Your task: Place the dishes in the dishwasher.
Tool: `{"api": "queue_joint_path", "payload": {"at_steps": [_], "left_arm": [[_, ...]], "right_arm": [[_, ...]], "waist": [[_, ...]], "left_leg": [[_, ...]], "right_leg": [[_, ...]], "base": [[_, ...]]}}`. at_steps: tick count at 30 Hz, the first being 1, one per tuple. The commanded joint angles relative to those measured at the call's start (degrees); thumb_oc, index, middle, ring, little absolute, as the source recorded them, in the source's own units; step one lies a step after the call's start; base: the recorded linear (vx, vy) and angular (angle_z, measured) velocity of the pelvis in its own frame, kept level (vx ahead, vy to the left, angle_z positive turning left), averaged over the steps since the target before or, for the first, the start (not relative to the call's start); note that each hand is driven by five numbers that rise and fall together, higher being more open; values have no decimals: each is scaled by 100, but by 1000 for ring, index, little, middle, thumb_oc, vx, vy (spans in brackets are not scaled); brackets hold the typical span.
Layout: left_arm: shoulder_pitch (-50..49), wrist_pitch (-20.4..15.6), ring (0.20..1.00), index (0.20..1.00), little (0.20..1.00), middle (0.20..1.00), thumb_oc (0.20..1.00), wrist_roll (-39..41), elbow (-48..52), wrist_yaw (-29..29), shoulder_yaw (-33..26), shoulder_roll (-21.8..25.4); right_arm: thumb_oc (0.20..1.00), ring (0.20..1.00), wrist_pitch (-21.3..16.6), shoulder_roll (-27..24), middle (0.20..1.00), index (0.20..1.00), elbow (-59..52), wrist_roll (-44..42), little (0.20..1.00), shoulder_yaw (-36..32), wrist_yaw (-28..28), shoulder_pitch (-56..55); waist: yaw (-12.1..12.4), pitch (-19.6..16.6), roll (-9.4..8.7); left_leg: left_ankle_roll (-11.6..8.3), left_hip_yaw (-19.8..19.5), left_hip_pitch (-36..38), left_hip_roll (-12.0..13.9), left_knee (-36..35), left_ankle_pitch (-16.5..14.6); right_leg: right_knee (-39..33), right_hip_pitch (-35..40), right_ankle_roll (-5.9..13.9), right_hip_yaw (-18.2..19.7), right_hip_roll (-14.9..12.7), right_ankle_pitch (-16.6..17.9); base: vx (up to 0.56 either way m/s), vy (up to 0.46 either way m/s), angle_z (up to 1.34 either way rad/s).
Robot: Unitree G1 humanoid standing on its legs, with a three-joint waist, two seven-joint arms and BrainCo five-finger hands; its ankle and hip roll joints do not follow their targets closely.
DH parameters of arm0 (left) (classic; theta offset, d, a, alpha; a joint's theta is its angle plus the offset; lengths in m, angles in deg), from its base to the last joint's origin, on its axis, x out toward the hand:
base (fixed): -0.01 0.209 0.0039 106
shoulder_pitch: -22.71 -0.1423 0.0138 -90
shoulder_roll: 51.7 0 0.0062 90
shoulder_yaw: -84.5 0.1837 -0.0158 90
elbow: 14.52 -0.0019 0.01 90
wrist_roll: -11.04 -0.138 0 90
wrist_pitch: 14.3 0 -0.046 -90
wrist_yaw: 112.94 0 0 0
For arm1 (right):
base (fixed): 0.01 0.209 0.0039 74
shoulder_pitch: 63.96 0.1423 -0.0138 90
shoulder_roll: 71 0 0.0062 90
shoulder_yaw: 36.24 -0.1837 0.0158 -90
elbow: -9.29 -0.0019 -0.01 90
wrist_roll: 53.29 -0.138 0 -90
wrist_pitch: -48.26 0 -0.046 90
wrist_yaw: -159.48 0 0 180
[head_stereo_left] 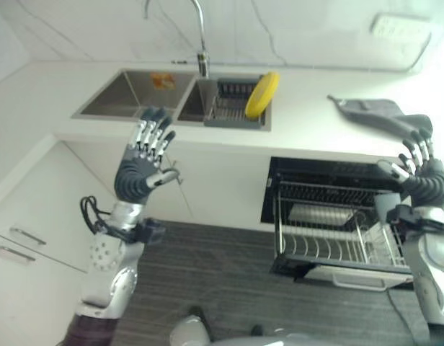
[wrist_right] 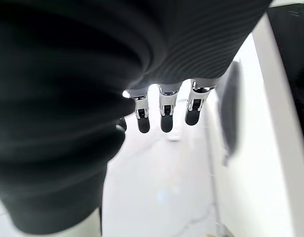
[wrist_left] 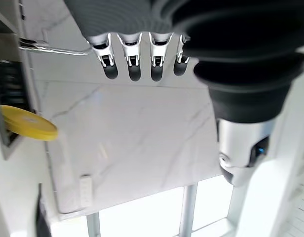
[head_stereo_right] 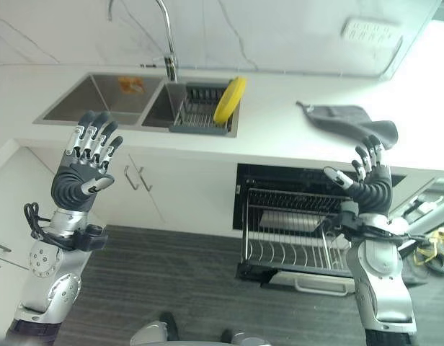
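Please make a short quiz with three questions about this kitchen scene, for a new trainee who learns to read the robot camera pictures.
1. True or false: the yellow plate already stands in the dishwasher rack.
2. Multiple choice: what lies on the counter to the right of the sink? A) a grey cloth B) a red cup C) a knife
3. Fill in: both hands are raised with straight fingers, so each hand is ____.

Key
1. False: the plate leans in the dish drainer in the sink.
2. A: the grey cloth.
3. Open: the left hand and the right hand hold nothing.
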Motion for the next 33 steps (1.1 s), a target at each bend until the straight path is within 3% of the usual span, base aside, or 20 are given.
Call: {"api": "queue_joint_path", "payload": {"at_steps": [1,3,8,10,13,16,17,23,28,33], "left_arm": [[-290,-291,1000,1000,1000,1000,1000,335,206,-3,-292,-90],[-363,-337,1000,1000,1000,1000,1000,404,193,-104,-333,-125],[-583,-254,1000,1000,1000,1000,1000,414,356,-63,-455,-182],[-406,-115,1000,1000,1000,1000,1000,235,333,32,-366,-103],[-146,95,1000,1000,1000,1000,1000,156,292,91,-203,-58],[9,91,1000,1000,1000,1000,1000,93,282,-90,-93,-59],[166,214,1000,1000,1000,1000,1000,40,314,-155,-44,-68],[268,601,1000,1000,1000,1000,1000,-358,376,-120,-140,-48],[419,644,1000,1000,1000,1000,1000,-677,337,10,-67,178],[377,724,1000,1000,1000,1000,1000,-391,364,79,6,58]], "right_arm": [[1000,1000,-284,-346,1000,1000,-375,-41,1000,-193,-257,-50],[1000,1000,-268,-363,1000,1000,-392,-32,1000,-232,-315,-113],[1000,1000,-254,-413,1000,1000,-593,-36,1000,-396,-616,-412],[1000,1000,-199,-503,1000,1000,-610,-176,1000,-511,-569,-435],[1000,1000,-228,-446,1000,1000,-637,-114,1000,-458,-421,-310],[1000,1000,-243,-342,1000,1000,-608,-79,1000,-409,-292,-207],[1000,1000,-248,-264,1000,1000,-585,7,1000,-371,-304,-144],[1000,1000,-232,-56,1000,1000,-604,94,1000,-368,-410,-253],[1000,1000,-207,-229,1000,1000,-540,58,1000,-441,-601,-231],[1000,1000,-325,-385,1000,1000,-506,-150,1000,-509,-646,-363]], "waist": [[235,-54,139],[227,-16,169],[235,54,201],[237,-39,130],[330,-169,39],[406,-265,-116],[387,-326,-167],[368,-364,-90],[285,-270,-133],[14,-203,-134]], "left_leg": [[-147,-329,-388,-4,76,1103],[-153,-210,-380,27,76,1197],[-132,-387,-185,22,76,1189],[38,-254,100,-120,76,976],[287,-349,219,-403,76,740],[489,-397,313,-630,76,593],[624,-393,447,-756,76,494],[791,-371,783,-983,76,234],[742,-102,955,-921,76,123],[764,-376,1186,-983,76,-138]], "right_leg": [[3,336,322,158,219,-137],[3,405,305,151,237,-167],[232,579,333,440,169,-349],[405,682,450,448,10,-479],[657,715,581,433,-116,-617],[1102,548,814,341,-308,-313],[1731,199,974,330,-372,-30],[3350,-673,989,-7,-348,319],[1942,-634,884,-549,-450,81],[839,-971,917,-46,-498,526]], "base": [[327,179,-81],[306,196,-49],[371,326,-57],[407,521,-59],[252,366,27],[185,323,33],[202,366,41],[212,284,25],[132,69,-16],[147,-65,-6]]}}
